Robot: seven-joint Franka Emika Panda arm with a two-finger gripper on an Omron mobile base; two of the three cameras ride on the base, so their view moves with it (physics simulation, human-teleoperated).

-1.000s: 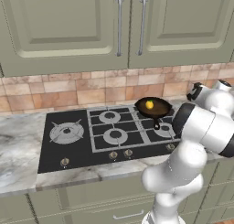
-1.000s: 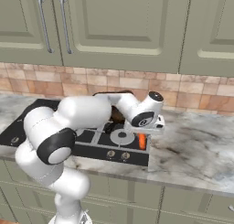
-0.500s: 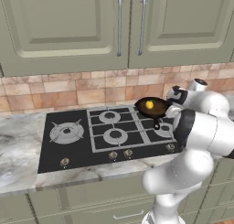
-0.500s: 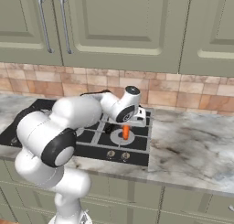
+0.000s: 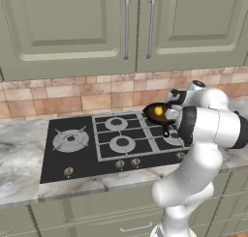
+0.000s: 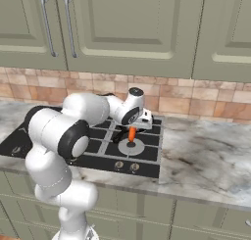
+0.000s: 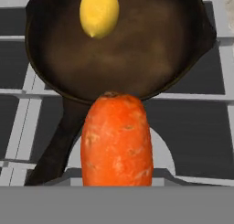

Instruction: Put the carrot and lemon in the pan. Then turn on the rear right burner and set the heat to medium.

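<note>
The gripper (image 6: 132, 130) is clamped on the carrot (image 6: 132, 134), which is held level over the front right burner (image 6: 131, 147), just short of the pan (image 7: 123, 45) at the rim's 6 o'clock edge. Inside the pan, the lemon (image 7: 99, 13) lies near 12 o'clock in the hand view.

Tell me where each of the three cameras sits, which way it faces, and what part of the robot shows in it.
Left base view: behind the arm's left, facing forward and down at the stove; the white arm rises at lower right beside the pan.
Right base view: behind the arm's right; the arm rises at lower left, the carrot held level under the end effector.
Hand view: on the hand, looking past the carrot toward the pan holding the lemon.
Both base views share stove, cabinets, tiled wall.
</note>
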